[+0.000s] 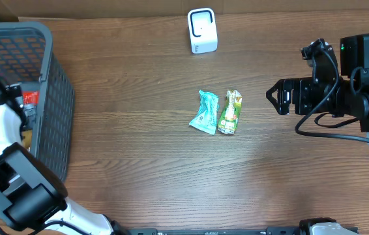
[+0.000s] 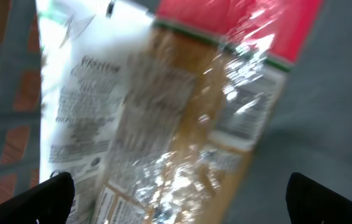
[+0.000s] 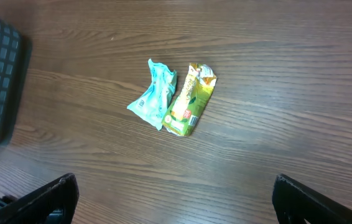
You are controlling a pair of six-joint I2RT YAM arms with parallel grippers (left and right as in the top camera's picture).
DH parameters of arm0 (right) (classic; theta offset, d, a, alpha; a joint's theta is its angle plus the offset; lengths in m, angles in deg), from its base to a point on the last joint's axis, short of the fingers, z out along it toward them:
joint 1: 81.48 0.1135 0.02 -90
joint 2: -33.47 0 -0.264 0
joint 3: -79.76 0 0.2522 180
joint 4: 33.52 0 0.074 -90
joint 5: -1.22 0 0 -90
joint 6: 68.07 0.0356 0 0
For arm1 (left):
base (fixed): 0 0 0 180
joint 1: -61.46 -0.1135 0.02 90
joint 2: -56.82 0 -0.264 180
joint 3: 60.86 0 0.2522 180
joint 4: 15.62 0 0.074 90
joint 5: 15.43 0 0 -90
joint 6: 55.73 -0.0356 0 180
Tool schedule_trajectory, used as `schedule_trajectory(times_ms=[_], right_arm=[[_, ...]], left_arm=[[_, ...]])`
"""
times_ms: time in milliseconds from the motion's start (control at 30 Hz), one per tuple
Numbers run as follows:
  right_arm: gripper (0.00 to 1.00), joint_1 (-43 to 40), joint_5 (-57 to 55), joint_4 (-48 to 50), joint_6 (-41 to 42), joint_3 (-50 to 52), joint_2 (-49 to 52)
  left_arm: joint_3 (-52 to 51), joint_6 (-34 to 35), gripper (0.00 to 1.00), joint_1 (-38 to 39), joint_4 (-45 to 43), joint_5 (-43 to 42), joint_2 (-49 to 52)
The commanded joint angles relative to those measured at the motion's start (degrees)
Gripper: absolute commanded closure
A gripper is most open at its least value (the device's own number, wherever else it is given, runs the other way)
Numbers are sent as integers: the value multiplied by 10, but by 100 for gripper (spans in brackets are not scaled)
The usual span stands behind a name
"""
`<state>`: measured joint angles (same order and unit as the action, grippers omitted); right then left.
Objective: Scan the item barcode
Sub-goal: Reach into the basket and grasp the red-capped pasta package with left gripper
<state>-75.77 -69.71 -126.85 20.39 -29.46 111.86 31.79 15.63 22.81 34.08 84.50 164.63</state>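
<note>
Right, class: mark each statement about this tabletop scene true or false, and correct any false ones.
1. The teal crinkled wrapper and the green foil snack packet lie side by side on the wooden table. True.
2. The right end effector is shut on the green packet. False: it is open, empty and apart from both packets.
3. The white box-shaped scanner stands inside the grey plastic mesh basket. False: it stands on the table, outside the basket.
4. The left end effector hangs open over a clear-wrapped, red-topped packet. True.

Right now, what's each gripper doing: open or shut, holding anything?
Left gripper: open, holding nothing, close over a clear-wrapped package.
Right gripper: open, holding nothing.
</note>
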Motion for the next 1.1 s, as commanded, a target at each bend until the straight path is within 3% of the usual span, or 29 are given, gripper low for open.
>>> schedule_trajectory(times_ms=[0, 500, 567, 633, 700, 867, 967, 1067], right_arm=[[0, 3, -2, 2, -4, -13, 1], [0, 3, -2, 2, -4, -13, 1], [0, 3, -2, 2, -4, -13, 1], [0, 3, -2, 2, -4, -13, 1], [0, 3, -2, 2, -4, -13, 1], [0, 3, -2, 2, -4, -13, 1], [0, 3, -2, 2, -4, -13, 1], [0, 3, -2, 2, -4, -13, 1]], left_arm=[[-19, -13, 0, -36, 1, -78, 14], [-19, -20, 5, -42, -1, -95, 92], [-19, -14, 22, -42, 0, -97, 100], [-19, -5, 49, -40, -1, -98, 102], [-19, 7, 67, -40, -4, -98, 102], [4, 33, 82, -40, 14, -98, 101], [65, 41, 96, -32, 67, -98, 101], [191, 41, 96, -11, 164, -97, 101]])
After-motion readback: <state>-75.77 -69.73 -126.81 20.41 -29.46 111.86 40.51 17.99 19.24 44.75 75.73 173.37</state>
